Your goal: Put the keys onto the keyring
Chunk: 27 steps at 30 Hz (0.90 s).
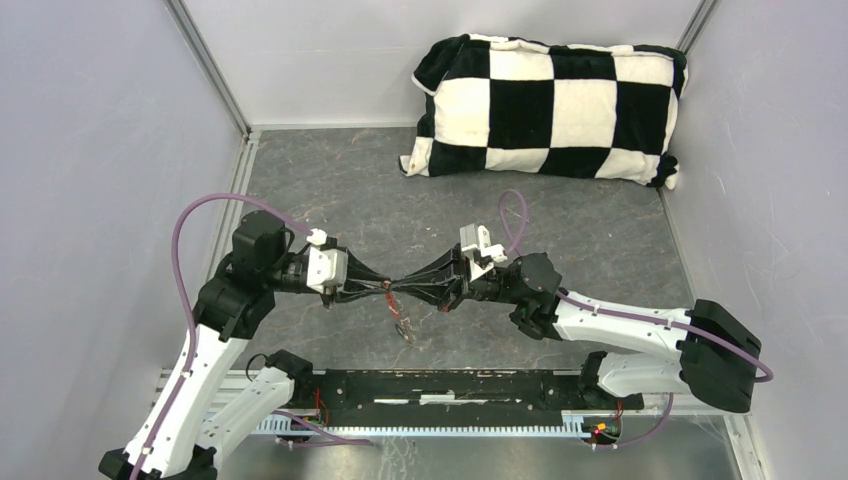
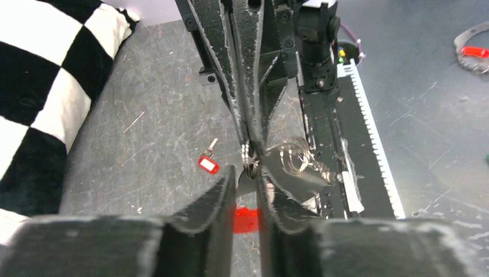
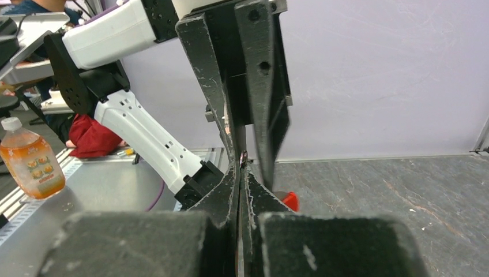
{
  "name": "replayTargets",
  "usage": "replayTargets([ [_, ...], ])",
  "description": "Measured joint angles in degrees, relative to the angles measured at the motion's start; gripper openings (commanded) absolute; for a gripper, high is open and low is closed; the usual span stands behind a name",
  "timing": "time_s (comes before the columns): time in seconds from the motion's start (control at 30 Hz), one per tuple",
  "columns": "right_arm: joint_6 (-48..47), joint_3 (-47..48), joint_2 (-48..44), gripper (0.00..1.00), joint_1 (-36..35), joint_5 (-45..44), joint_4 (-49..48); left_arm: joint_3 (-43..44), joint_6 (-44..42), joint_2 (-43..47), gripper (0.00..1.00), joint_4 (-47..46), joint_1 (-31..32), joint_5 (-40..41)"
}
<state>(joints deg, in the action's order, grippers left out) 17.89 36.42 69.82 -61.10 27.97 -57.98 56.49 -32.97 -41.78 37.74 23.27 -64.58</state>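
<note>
Right claw point(image 3: 241, 168) pinches the keyring point(image 2: 248, 161); left claw point(image 2: 247, 178) stands narrowly apart, grip unclear; hold the ring steady, pry gently.

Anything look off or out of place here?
Nothing spilled or visibly damaged. One oddity: a black-and-white checkered pillow lies at the far edge of the table, unrelated to key work. The red-headed key lies loose on the tabletop, apart from the keyring, so not yet threaded.
</note>
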Motion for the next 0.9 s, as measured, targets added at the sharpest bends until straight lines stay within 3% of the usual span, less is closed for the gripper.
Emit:
replayTargets([
  [0.2,-2.1,0.5,0.2,0.00,-1.0,-1.3,2.8,-0.7,0.1,0.2,0.42,-0.1,0.0,3.3],
  [0.37,-3.2,0.5,0.2,0.00,-1.0,-2.8,4.3,-1.7,0.2,2.3,0.42,-1.1,0.0,9.5],
  [0.57,-3.4,0.5,0.2,0.00,-1.0,-3.3,4.5,-2.2,1.4,4.2,0.34,-1.9,0.1,12.0],
  [0.9,-3.2,0.5,0.2,0.00,-1.0,-2.7,4.8,-4.0,6.7,4.0,0.26,-2.5,0.1,8.3],
])
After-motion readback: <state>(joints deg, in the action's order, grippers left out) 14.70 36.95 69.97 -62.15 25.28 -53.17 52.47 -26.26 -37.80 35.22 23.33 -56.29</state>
